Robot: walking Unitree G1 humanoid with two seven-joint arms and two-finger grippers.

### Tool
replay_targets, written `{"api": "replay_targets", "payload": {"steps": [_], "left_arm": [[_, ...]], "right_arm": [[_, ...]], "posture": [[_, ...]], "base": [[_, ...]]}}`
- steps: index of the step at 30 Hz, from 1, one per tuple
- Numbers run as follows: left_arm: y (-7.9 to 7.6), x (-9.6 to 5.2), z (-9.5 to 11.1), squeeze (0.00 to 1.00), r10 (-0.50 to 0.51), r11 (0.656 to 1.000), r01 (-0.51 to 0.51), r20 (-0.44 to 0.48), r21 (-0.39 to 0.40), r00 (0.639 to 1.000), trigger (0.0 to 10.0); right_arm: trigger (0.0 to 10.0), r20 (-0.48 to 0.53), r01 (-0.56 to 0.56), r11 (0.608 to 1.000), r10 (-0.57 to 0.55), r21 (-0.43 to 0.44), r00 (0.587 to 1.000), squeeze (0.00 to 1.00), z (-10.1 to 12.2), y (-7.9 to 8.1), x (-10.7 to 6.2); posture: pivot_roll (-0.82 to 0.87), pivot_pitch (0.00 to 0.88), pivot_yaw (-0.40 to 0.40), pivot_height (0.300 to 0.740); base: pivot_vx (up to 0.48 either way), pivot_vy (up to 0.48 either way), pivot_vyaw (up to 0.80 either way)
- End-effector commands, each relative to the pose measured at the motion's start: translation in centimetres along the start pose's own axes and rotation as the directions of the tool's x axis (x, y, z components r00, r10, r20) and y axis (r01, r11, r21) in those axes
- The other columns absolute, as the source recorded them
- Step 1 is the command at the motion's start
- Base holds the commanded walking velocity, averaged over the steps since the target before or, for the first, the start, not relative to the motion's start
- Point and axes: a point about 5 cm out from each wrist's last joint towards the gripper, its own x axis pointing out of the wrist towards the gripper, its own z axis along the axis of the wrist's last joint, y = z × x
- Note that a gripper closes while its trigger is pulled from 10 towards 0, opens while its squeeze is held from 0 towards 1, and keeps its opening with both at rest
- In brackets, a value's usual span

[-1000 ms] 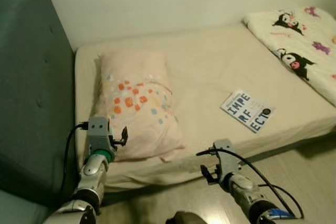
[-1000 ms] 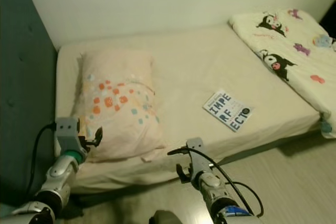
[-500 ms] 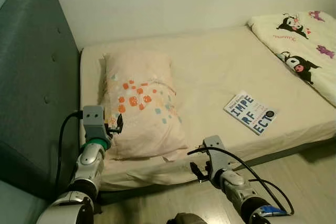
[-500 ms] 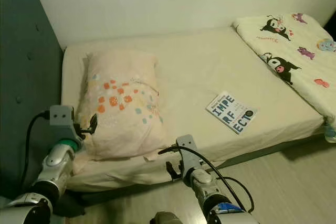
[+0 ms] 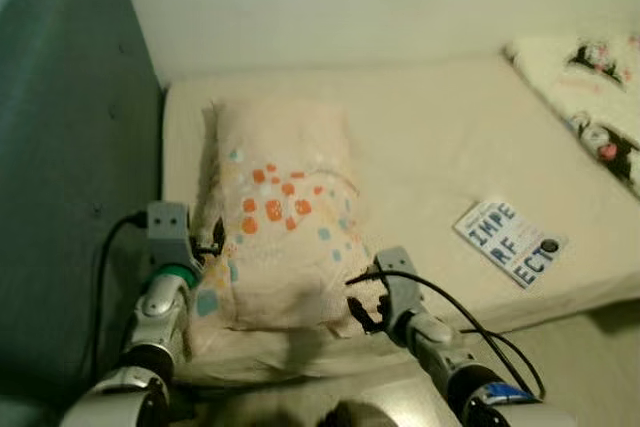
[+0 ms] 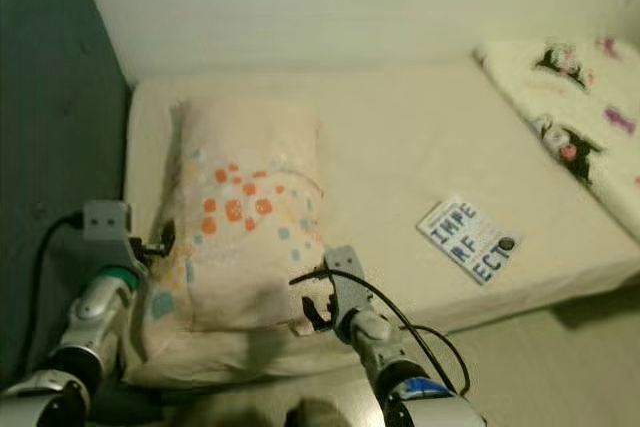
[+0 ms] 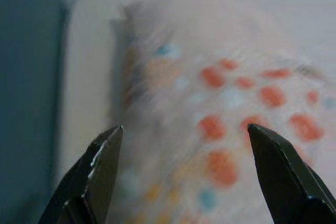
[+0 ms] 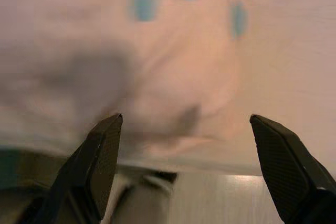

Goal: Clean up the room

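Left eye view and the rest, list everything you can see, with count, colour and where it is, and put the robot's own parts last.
Cream fitted mattress: one, cream, along the white wall.
Pale pink pillow with orange and blue squares: one, at the bed's head end, beside the headboard.
Dark teal padded headboard: one, on the robot's left.
White paperback book with dark block letters: one, flat on the mattress near its front edge.
Cream quilt with black cartoon figures: one, at the bed's far right.
Pale wood floor: below the bed.
Left gripper: jaws open, at the pillow's left side.
Right gripper: jaws open, at the pillow's front corner.

Book (image 5: pixel 510 242) cover on the bed — big letters "IMPE / RF / ECT"
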Motion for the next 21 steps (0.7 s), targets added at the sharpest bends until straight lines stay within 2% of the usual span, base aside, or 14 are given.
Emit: {"api": "replay_targets", "payload": {"steps": [1, 8, 13, 16, 18, 19, 20, 21], "left_arm": [[-0.1, 0.1, 0.1, 0.00, -0.016, 1.000, 0.016, 0.002, 0.003, 1.000, 10.0], [-0.8, 0.0, -0.1, 0.00, -0.052, 0.999, 0.052, -0.004, -0.009, 0.999, 10.0], [-0.4, 0.0, -0.5, 0.00, -0.003, 1.000, 0.004, -0.043, 0.014, 0.999, 10.0], [-0.2, 0.0, -0.9, 0.00, 0.042, 0.999, -0.041, -0.089, 0.012, 0.995, 10.0], [-0.3, 0.0, -1.1, 0.00, 0.039, 0.999, -0.040, -0.103, -0.007, 0.994, 10.0], [-0.7, 0.0, -1.3, 0.00, 0.009, 0.998, -0.016, -0.129, -0.055, 0.992, 10.0], [-1.7, 0.0, -1.7, 0.00, -0.062, 0.990, 0.042, -0.154, -0.134, 0.986, 10.0], [-1.7, 0.0, -1.7, 0.00, -0.062, 0.990, 0.042, -0.154, -0.134, 0.986, 10.0]], "right_arm": [[10.0, -0.007, 0.003, 1.000, -0.003, 0.002, 1.000, 0.00, -0.1, 0.0, 0.0], [10.0, -0.027, 0.026, 1.000, -0.025, 0.002, 0.999, 0.00, -0.4, -0.4, -0.1], [10.0, -0.063, 0.074, 0.997, -0.073, 0.024, 0.995, 0.00, -0.8, -1.2, -0.3], [10.0, -0.072, 0.112, 0.993, -0.109, 0.035, 0.991, 0.00, -0.9, -1.9, -0.5], [10.0, -0.070, 0.122, 0.992, -0.120, 0.035, 0.990, 0.00, -0.8, -2.2, -0.6], [10.0, -0.065, 0.131, 0.991, -0.129, 0.040, 0.990, 0.00, -0.8, -2.5, -0.7], [10.0, -0.060, 0.144, 0.989, -0.142, 0.042, 0.988, 0.00, -0.6, -2.9, -0.8], [10.0, -0.060, 0.144, 0.989, -0.142, 0.042, 0.988, 0.00, -0.6, -2.9, -0.8]], "posture": [[-0.11, 0.000, 0.018, 0.715], [-0.11, 0.000, 0.017, 0.715], [-0.12, 0.008, 0.026, 0.715], [-0.12, 0.016, 0.032, 0.700], [-0.12, 0.016, 0.032, 0.695], [-0.13, 0.023, 0.034, 0.690], [-0.13, 0.026, 0.037, 0.680], [-0.13, 0.026, 0.037, 0.680]], "base": [[0.000, 0.000, 0.00], [0.000, 0.000, 0.00], [0.000, 0.000, 0.00], [0.000, 0.000, 0.00], [0.000, 0.000, 0.00], [0.000, 0.000, 0.00], [0.000, 0.000, 0.00], [0.000, 0.000, 0.00]]}}
